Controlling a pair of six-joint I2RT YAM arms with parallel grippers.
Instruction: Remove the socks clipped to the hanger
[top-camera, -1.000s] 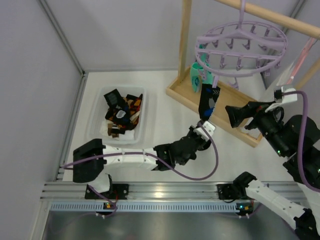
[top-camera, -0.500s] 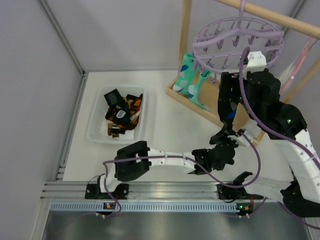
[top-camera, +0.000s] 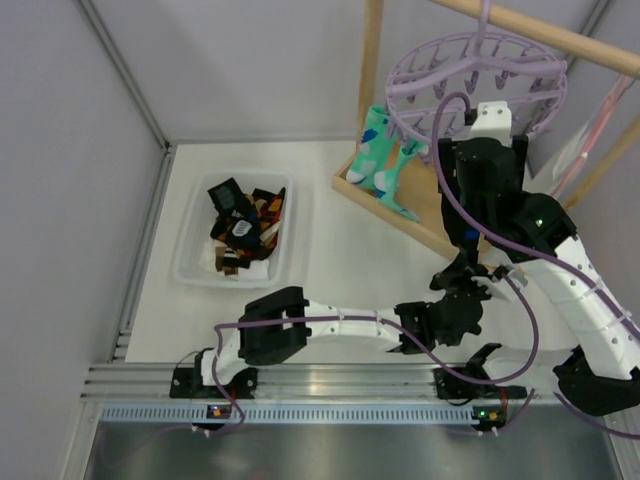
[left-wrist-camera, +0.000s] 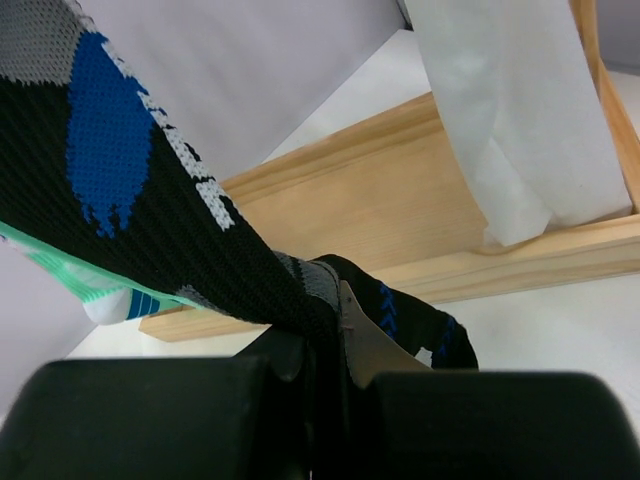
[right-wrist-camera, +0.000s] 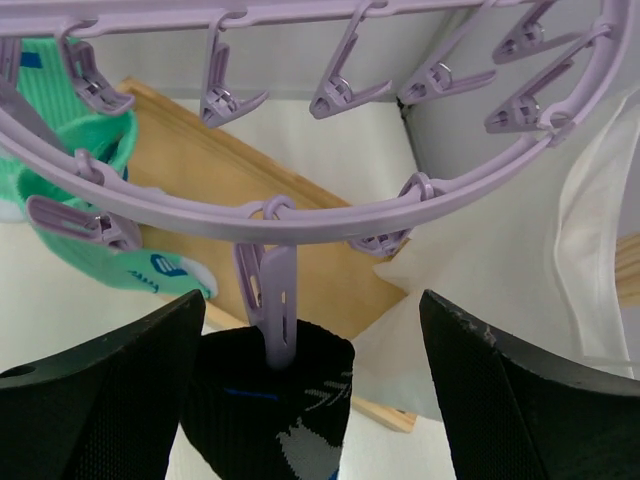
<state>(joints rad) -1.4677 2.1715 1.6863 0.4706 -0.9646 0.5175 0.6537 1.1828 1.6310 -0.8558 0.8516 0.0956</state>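
The lavender hanger (top-camera: 480, 75) hangs from the wooden rack's rail; its ring (right-wrist-camera: 330, 215) fills the right wrist view. One clip peg (right-wrist-camera: 275, 300) grips the cuff of a black sock (right-wrist-camera: 270, 410) with grey and blue argyle. My right gripper (right-wrist-camera: 310, 390) is open, one finger on each side of that peg and cuff, touching neither. My left gripper (left-wrist-camera: 325, 345) is shut on the lower end of the same black sock (left-wrist-camera: 150, 200), low by the rack's base (top-camera: 462, 283). Mint-teal socks (top-camera: 385, 160) stay clipped on the hanger's left side.
A clear bin (top-camera: 190, 240) holding several socks stands at the left. The wooden rack base (left-wrist-camera: 400, 200) lies just behind the left gripper. A white cloth (right-wrist-camera: 520, 290) hangs right of the hanger. The rack's upright post (top-camera: 372, 60) stands left of the hanger.
My right arm moved almost level to the hanger and now brackets the black sock's clip. My left arm swung right with the sock's lower end.
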